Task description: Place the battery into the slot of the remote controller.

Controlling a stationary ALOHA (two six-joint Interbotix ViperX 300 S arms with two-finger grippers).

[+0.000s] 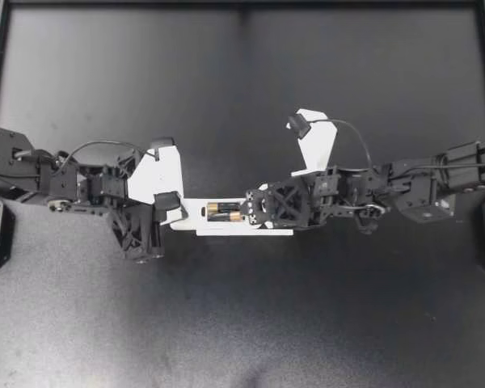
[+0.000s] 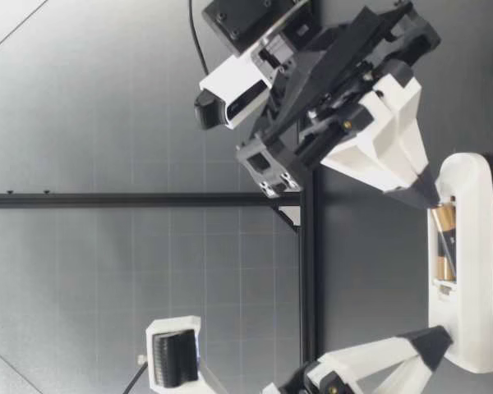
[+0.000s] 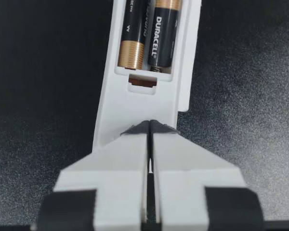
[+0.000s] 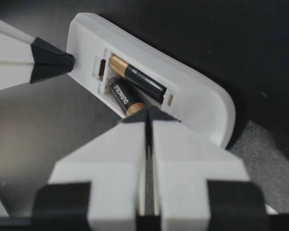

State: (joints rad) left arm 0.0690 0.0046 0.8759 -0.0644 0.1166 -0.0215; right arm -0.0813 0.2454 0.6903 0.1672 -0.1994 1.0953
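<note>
white on black: touched end edge of remote controller [image 1: 226, 225] with left gripper [image 1: 176, 217], fingers together; pressed right gripper [image 1: 247, 212], likewise closed, onto battery [image 1: 223, 212]; open table [image 1: 242, 81] all round.

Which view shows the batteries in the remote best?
Right wrist view: both batteries show nearly whole, side by side. The left wrist view cuts off their far ends; top and low views show them small.

White lettering runs lengthwise on the black casing of one battery [image 3: 160, 33] in the remote controller [image 3: 135, 110] slot. The neighbouring battery [image 3: 133, 29] carries smaller pale print, too small to read.
</note>
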